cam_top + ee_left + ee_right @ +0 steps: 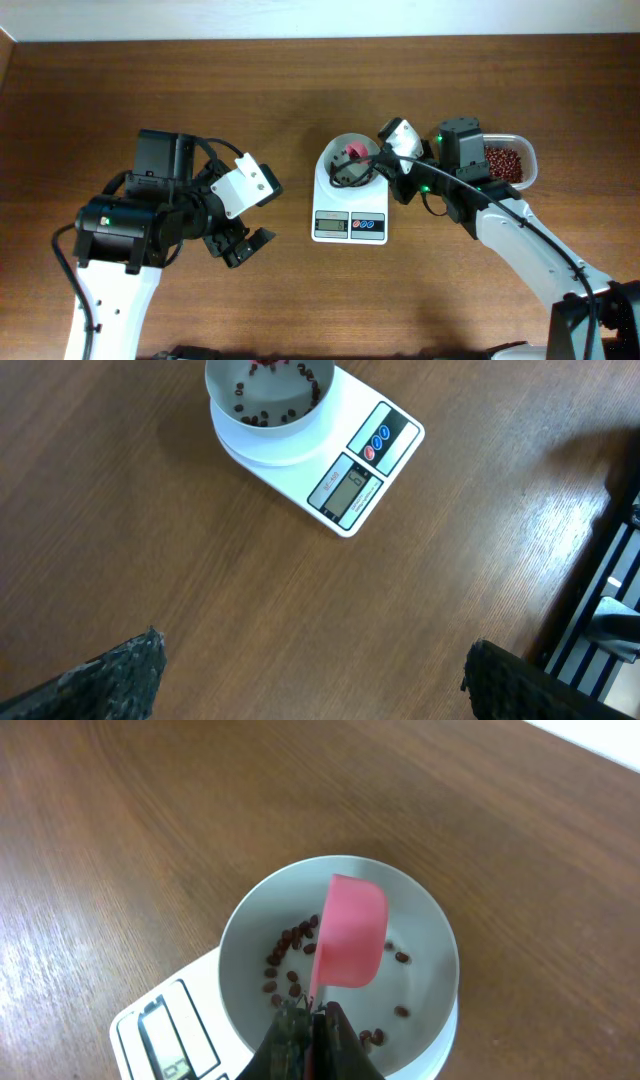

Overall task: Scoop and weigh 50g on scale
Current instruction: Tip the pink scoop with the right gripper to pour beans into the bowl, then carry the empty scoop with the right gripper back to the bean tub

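Note:
The white scale (350,222) stands mid-table with its round white bowl (333,152) on top. My right gripper (372,166) is shut on the handle of a pink measuring spoon (350,935), which hangs tipped over the bowl (432,935). A few red-brown beans (286,960) lie scattered on the bowl's floor. In the right wrist view the right gripper (313,1020) sits at the bowl's near rim. My left gripper (245,241) hovers open and empty over bare wood left of the scale (352,472); its fingers (112,678) stand wide apart.
A clear plastic tub (526,150) holding a heap of beans (503,161) sits to the right of the scale, partly under the right arm. The table's far edge meets a white wall.

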